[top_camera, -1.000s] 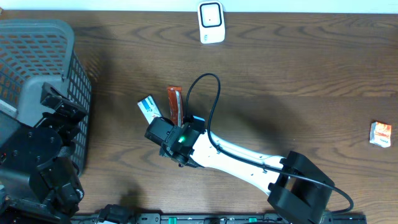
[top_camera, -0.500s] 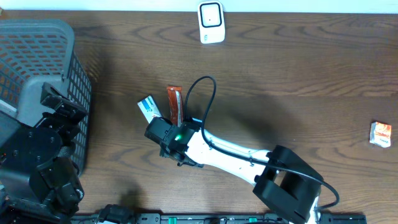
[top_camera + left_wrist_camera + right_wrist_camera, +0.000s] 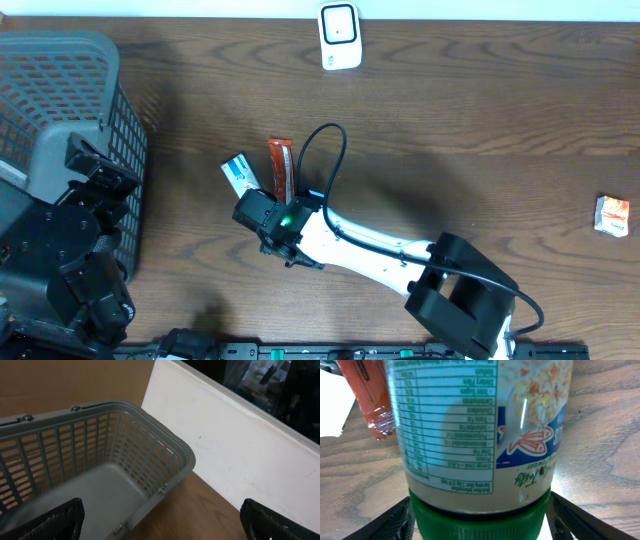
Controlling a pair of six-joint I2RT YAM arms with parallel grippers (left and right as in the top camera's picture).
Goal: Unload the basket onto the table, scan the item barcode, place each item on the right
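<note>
1. While it hangs over the grey basket (image 3: 130, 150) at the table's (image 3: 450, 120) left edge, the left gripper (image 3: 165, 520) has its jaws spread wide.
2. Mid-table, nearer the front edge, the jar (image 3: 475, 435) lies between the right gripper's (image 3: 480, 517) jaws; can't tell if they're pinching it.
</note>
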